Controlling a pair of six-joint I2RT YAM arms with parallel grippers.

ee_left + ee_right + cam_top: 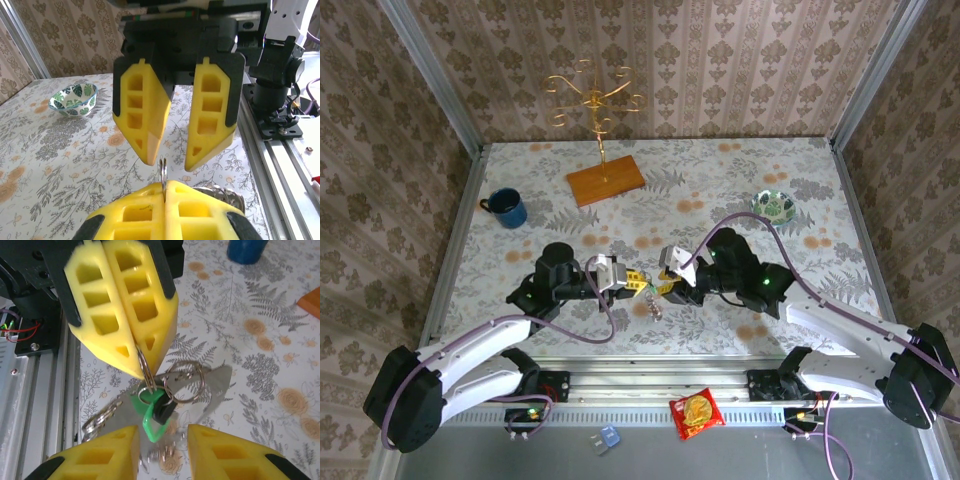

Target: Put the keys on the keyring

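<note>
Yellow left gripper (141, 371) fingers are pressing together, pinching the keyring (145, 377) at frame centre | green key (152, 425) and dark key (164, 411) are dangling just beneath | right gripper (162, 432) is gaping at bottom edge | advice: be closing squarely on 1 key head, avoiding the loose rings (185, 382)
</note>
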